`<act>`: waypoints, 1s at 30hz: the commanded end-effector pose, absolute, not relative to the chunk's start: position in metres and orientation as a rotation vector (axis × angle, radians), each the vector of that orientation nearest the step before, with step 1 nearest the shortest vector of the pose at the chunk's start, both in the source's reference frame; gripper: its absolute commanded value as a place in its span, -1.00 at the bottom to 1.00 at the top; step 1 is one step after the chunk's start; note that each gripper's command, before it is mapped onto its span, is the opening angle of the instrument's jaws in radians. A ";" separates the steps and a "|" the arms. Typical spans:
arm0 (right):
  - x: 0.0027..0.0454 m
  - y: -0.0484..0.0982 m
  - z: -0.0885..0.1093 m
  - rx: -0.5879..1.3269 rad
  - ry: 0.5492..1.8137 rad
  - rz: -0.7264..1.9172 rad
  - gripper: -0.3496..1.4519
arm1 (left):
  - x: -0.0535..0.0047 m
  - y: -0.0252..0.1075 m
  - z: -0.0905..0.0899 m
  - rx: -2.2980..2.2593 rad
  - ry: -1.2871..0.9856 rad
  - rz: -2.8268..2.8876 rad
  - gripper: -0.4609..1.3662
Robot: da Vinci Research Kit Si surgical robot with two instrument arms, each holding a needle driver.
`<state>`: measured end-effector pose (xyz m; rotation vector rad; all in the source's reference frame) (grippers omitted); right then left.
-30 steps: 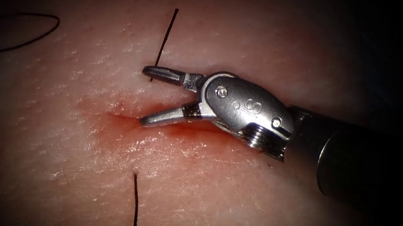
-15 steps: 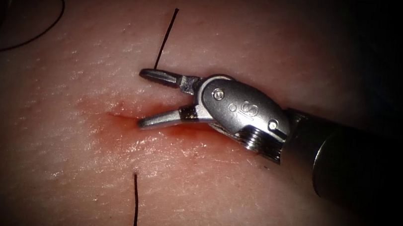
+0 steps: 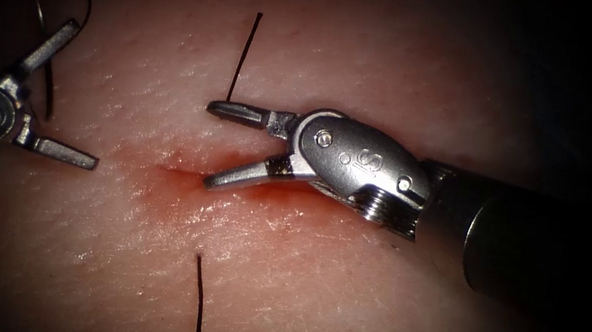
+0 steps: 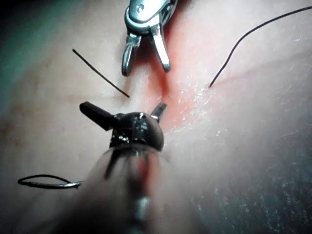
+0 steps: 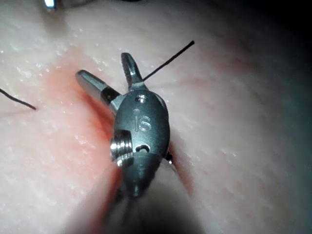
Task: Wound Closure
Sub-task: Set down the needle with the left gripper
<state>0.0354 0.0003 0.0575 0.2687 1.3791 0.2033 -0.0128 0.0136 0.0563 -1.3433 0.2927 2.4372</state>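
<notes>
The silver right needle driver (image 3: 207,143), its clevis stamped "IS", spreads empty jaws over the reddened cut (image 3: 178,171) in the pale tissue (image 3: 341,295). The silver left needle driver (image 3: 83,92) gapes wide, empty, left of the cut. Black thread ends (image 3: 243,58) emerge above and below; the curved needle (image 4: 46,183) lies on tissue.

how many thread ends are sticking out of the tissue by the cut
2: one thread end rises from the tissue above the cut, by the right tool's upper jaw; the other lies below the cut. More may be hidden.
</notes>
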 end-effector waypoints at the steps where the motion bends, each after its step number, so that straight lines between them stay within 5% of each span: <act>1: 0.0354 0.000 0.057 0.271 1.380 0.200 0.37 | -0.0128 0.014 0.057 -1.360 0.269 2.426 0.67; 12: 0.0355 0.000 0.057 0.270 1.381 0.197 0.37 | -0.0112 0.011 0.060 -1.207 -0.049 2.455 0.80; 30: 0.0358 0.000 0.057 0.273 1.377 0.192 0.41 | -0.0044 0.007 0.062 -0.837 -0.112 2.368 0.98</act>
